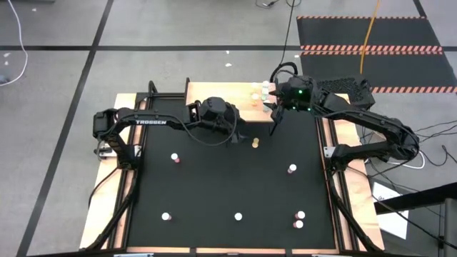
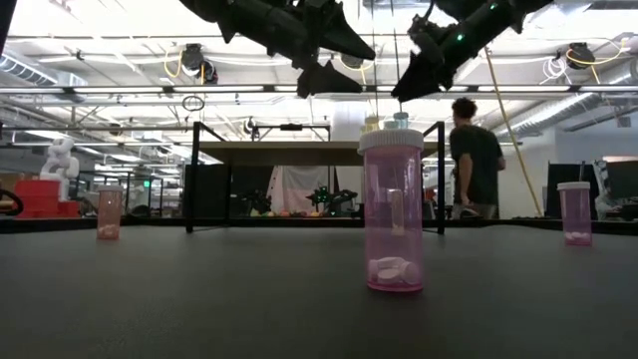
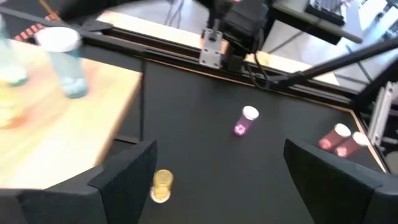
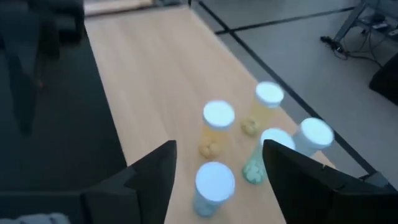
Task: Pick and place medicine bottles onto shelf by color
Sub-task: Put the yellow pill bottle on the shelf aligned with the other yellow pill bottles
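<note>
Overhead, right gripper [image 4: 214, 163] fingers spread, empty, above shelf [image 4: 155, 81] bottles [image 4: 214, 180]; left gripper [image 3: 214, 171] (idle) wide open.

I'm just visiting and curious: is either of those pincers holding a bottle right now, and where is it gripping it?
Neither. The left pincer is open and empty above the mat; the right pincer is open over the bottles on the shelf.

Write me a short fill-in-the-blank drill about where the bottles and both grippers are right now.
1. The right gripper hovers over bottles standing on the wooden ____.
2. The left gripper has its jaws ____ with nothing between them.
3. A yellow bottle lies on the black mat near the shelf, resting on its ____.
4. In the low view, the nearest bottle is coloured ____.

Missing words: shelf; open; side; pink
</note>
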